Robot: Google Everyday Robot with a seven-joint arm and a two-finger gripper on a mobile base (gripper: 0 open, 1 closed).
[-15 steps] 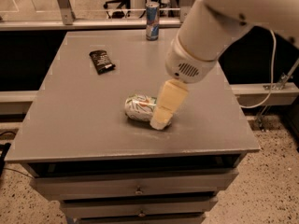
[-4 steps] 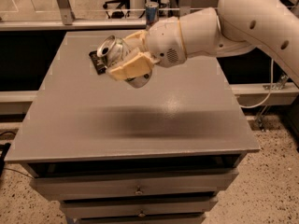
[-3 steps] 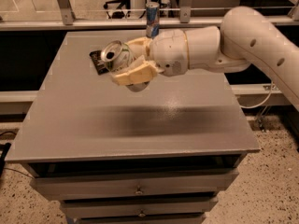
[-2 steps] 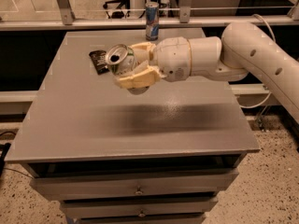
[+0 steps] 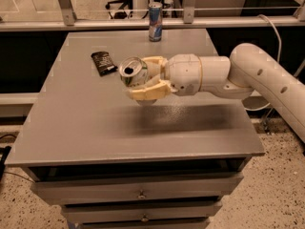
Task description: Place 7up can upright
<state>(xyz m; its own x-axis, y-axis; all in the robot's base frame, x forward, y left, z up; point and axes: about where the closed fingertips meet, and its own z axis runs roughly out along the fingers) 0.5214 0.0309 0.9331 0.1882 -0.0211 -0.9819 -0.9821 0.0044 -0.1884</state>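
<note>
jaws first: we see them pinching the 7up can (image 5: 133,73), one pale side behind it and one in front of it. they hang in the air over the middle of the desk (image 5: 86,128), a bit toward the back. the can is up in the air too, not touching the desk. we can tell because a dark shadow (image 5: 176,120) lies on the desk below it.

the can is about upright in the jaws. its round top, with the drinking hole, points about straight up. so its long way runs up and down, across the line of the arm (image 5: 267,78), which reaches in from the right. the lower end of the can shows below the near jaw.

we think this is what the next move hangs on: the can already points about up, as it needs to. the wrist would have to keep the top facing the ceiling, and go down until the bottom sits flat on the desk.

just left of the can lies a small black packet (image 5: 103,62). a tall blue can (image 5: 155,15) stands at the far edge. both look well out of the way of the bare spot under the jaws.
</note>
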